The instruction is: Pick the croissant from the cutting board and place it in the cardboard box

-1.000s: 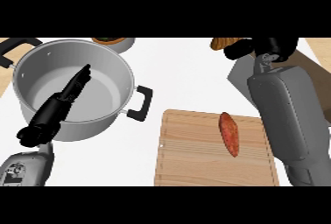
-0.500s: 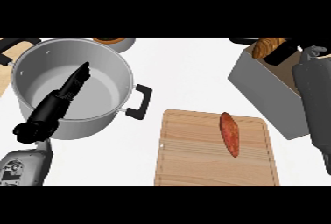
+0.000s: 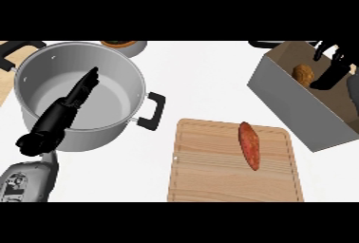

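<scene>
— From where did you look?
— My single head view looked steeply down on the counter; my left hand (image 3: 67, 107) sat low-left, my right hand (image 3: 331, 64) top-right, both close.

Left robot hand (image 3: 70, 107): black, fingers straight and together, pointing toward 1 o'clock, nothing held. Its wrist sits at about 7 o'clock from the fingertips, with the grey forearm (image 3: 24, 182) entering from the lower-left corner. Right robot hand (image 3: 331, 66): at the far right edge near the top, partly cut off; fingers point down toward 6–7 o'clock, appear uncurled, nothing visibly gripped.
</scene>
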You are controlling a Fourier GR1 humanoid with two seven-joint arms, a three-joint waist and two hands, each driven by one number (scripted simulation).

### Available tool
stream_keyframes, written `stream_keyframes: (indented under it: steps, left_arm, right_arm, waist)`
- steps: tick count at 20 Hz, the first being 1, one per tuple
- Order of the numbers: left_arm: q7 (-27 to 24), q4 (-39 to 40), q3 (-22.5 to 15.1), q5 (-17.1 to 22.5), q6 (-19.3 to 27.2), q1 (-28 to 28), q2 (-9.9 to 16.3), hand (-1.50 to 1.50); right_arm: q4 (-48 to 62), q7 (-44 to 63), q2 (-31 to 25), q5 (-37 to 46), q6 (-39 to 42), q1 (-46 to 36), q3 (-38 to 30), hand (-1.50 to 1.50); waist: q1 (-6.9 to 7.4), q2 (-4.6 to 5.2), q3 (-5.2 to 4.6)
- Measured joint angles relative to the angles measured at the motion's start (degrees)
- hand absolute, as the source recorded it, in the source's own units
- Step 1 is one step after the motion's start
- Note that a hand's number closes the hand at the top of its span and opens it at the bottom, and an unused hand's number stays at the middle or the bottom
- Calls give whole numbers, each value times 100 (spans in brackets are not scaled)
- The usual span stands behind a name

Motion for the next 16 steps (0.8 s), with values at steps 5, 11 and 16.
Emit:
stream_keyframes:
  steps: [5,11,16]
  left_arm:
    - [3,-83,-11,-31,-4,110,-24,0]
    - [4,-79,35,3,-37,165,-9,0]
    - [66,-121,34,-4,-19,155,-30,0]
  right_arm:
    - [267,-896,-142,-304,199,102,-93,-150]
    - [19,-1559,185,-1315,-585,-35,-1094,-150]
    - [58,-1579,473,-2502,-1160,-222,-2392,-150]
  waist:
    - [7,2,-5]
    - [-41,-18,10]
    - [-62,-16,7]
